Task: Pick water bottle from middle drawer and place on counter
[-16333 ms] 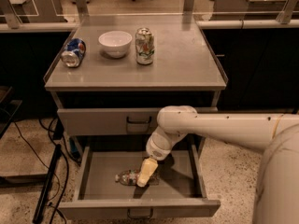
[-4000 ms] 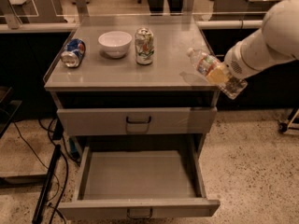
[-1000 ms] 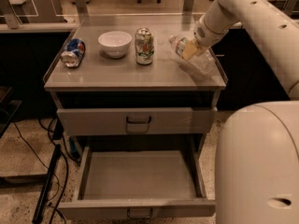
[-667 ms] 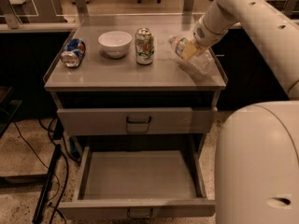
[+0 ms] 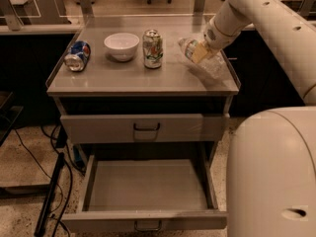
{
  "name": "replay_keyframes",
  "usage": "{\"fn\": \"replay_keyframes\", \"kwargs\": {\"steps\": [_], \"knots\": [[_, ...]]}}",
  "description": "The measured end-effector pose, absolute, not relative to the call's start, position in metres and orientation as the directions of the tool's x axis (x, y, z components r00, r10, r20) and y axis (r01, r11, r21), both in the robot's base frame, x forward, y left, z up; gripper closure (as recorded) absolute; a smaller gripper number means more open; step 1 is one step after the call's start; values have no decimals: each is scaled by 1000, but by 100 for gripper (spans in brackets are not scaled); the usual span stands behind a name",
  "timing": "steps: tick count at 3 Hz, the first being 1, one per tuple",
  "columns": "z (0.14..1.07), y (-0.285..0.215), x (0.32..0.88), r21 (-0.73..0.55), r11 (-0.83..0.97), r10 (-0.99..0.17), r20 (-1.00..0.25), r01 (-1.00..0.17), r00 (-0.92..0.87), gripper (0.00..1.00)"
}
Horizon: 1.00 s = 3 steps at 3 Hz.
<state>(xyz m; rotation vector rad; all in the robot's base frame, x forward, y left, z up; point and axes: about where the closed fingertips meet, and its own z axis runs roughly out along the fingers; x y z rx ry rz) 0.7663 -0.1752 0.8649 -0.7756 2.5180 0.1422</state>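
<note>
camera view: end effector point(image 5: 199, 53) still grips water bottle point(image 5: 212, 64) over counter point(image 5: 123, 78), right side, hardly moved

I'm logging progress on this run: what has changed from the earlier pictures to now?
The gripper took hold of the water bottle in the middle drawer, lifted it out and carried it up to the right side of the counter, where it still grips it. The bowl, soda can, crushed can and open drawer stayed put.
</note>
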Motion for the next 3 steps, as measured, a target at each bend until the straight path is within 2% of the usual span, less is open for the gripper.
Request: {"fn": "replay_keyframes", "kwargs": {"steps": [1,2,3], "knots": [[865,-175,766,-45,832,-500,-490,-552,-714,13],[865,-175,766,-45,832,-500,-490,-552,-714,0],[865,-175,766,-45,832,-500,-490,-552,-714,0]]}}
